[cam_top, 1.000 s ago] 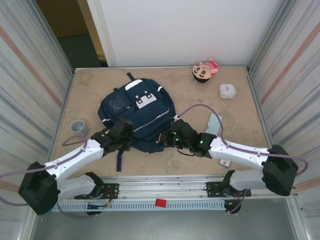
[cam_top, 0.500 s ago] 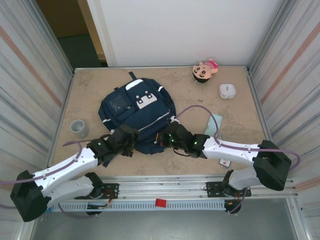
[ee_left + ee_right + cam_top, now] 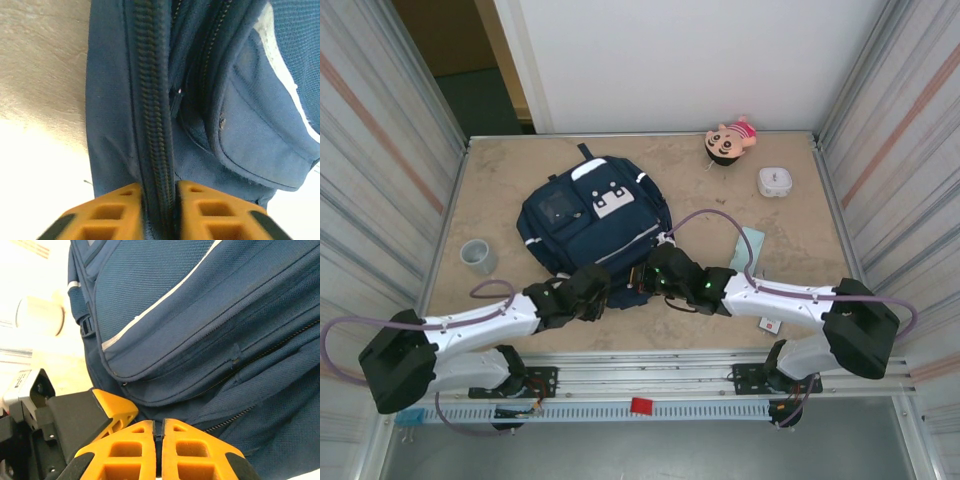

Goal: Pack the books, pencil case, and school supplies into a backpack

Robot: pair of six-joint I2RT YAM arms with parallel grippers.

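Note:
The navy backpack (image 3: 590,215) lies flat on the table, left of centre. My left gripper (image 3: 600,291) is at its near edge, and in the left wrist view the gripper (image 3: 159,200) is closing on the backpack's raised zipper band (image 3: 152,125). My right gripper (image 3: 646,279) is just to the right of it, and in the right wrist view the gripper (image 3: 159,435) is shut on a thin fold of the navy fabric (image 3: 200,315). The mint-green pencil case (image 3: 750,247) lies behind the right forearm. A small flat packet (image 3: 770,325) lies near the front edge. The books are out of view.
A grey cup stands left of the backpack. A pink plush doll (image 3: 730,140) and a white rounded box (image 3: 775,181) sit at the back right. Metal walls close in both sides. The two grippers are almost touching.
My left arm has swung right along the backpack's near edge, let go, and is closing again on the zipper band. The right gripper stayed shut and shifted slightly left.

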